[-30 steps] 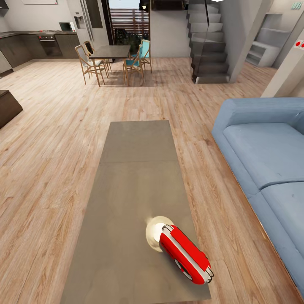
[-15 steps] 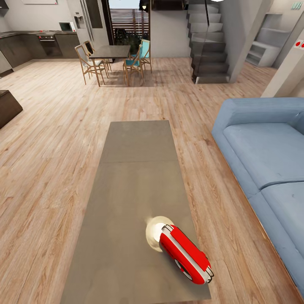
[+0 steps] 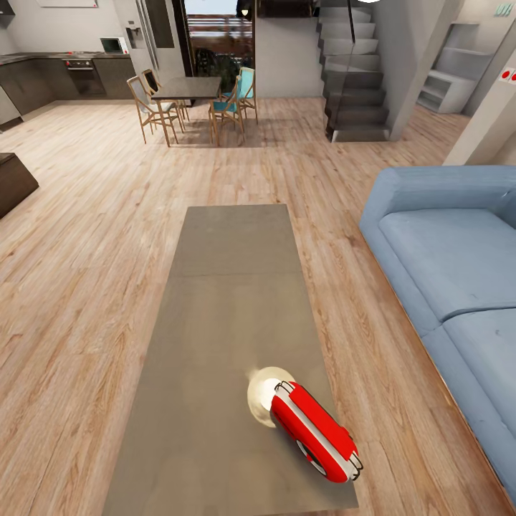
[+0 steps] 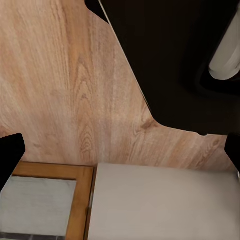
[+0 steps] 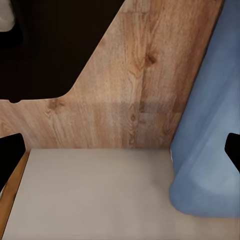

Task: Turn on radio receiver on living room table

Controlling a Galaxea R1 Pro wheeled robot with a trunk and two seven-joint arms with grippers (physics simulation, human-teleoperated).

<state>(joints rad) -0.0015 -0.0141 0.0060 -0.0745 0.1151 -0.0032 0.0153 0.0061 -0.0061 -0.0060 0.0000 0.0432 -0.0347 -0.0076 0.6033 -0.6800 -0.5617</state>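
From the head camera, the long low rectangular coffee table with a glossy grey-taupe top is stretching away across the light wood plank floor of the open living room, and the small rounded red radio receiver with white sides is lying at the table's near right corner, angled diagonally, its round dial just showing on the lower face. A bright round glare is shining on the tabletop, touching the radio's far end. The long blue sectional sofa is sitting just to the right of the table, with a strip of floor between them. Far behind, a dark dining table with wooden chairs is standing near a dark kitchen counter, and a grey staircase is rising to the right of it. In the left wrist camera, the left gripper is pointing down at the plank floor, its two dark fingertips sitting at opposite edges of the picture, spread wide apart with nothing between them; a pale grey surface and a wood-framed panel are lying beneath. In the right wrist camera, the right gripper is likewise hanging with its dark fingertips far apart and gripping nothing, above a pale grey surface, the wood floor and the blue sofa's edge.
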